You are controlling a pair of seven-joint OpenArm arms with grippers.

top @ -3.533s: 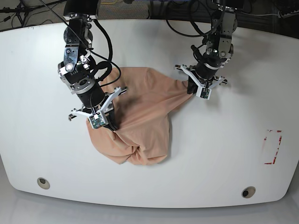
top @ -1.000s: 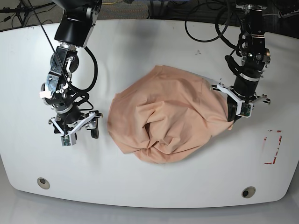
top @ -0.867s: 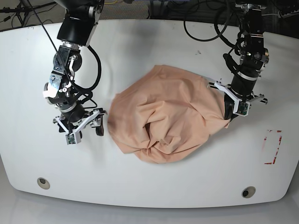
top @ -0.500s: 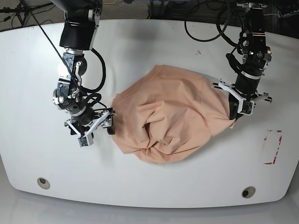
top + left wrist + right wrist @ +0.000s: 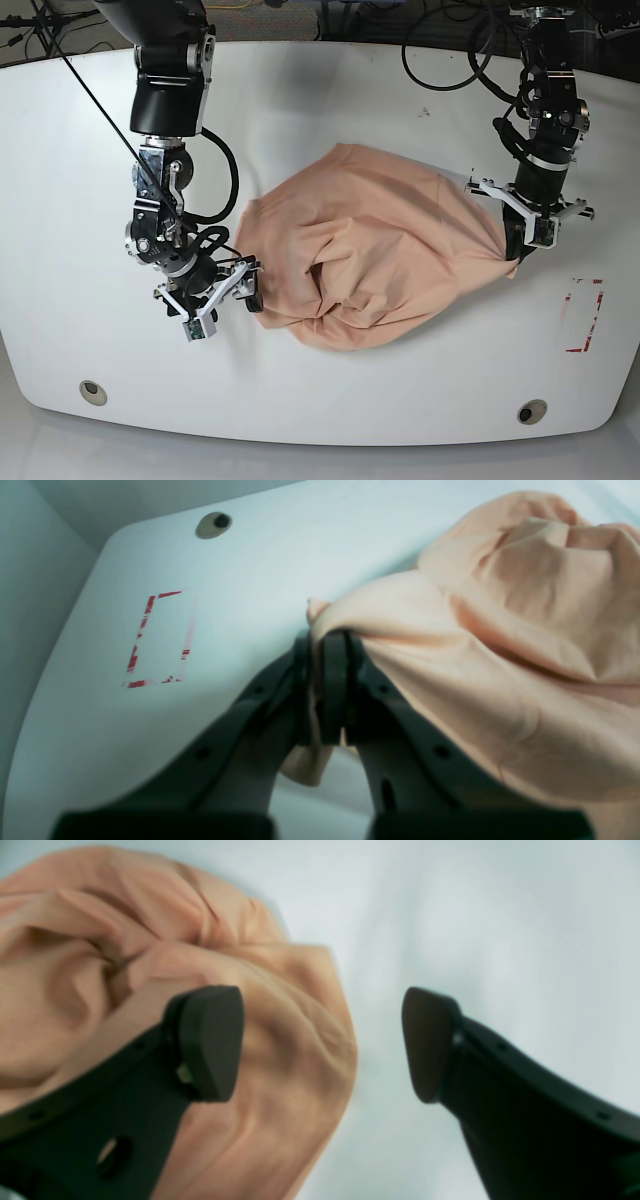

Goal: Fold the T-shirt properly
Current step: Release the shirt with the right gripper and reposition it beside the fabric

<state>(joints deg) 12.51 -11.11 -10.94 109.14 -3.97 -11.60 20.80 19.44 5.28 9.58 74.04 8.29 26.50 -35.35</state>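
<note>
Right gripper (image 5: 238, 293): nearest the front edge of the table, low at the T-shirt's left border in the base view. Its jaws stand wide apart. In the right wrist view, one finger (image 5: 210, 1040) lies over the cloth and the other over bare tabletop, with the shirt's rounded edge between them. Nothing is clamped.

T-shirt (image 5: 375, 260): a peach, wrinkled heap in the middle of the white table (image 5: 320, 120), bunched into a rounded mass with deep folds near its lower centre. Its right side is drawn out into a taut point toward the other arm.

Red marking (image 5: 583, 315): a broken rectangular outline on the tabletop, near the right edge, apart from the cloth.

Left gripper (image 5: 522, 252): at the shirt's drawn-out right end. Its jaws are closed tight on a pinch of the fabric. The left wrist view shows cloth squeezed between the two dark fingers (image 5: 334, 680), with a small flap hanging below them.

Table holes (image 5: 532, 411): two round fittings near the front corners.

Cables (image 5: 440, 60): dark loops behind the arms at the far edge.
</note>
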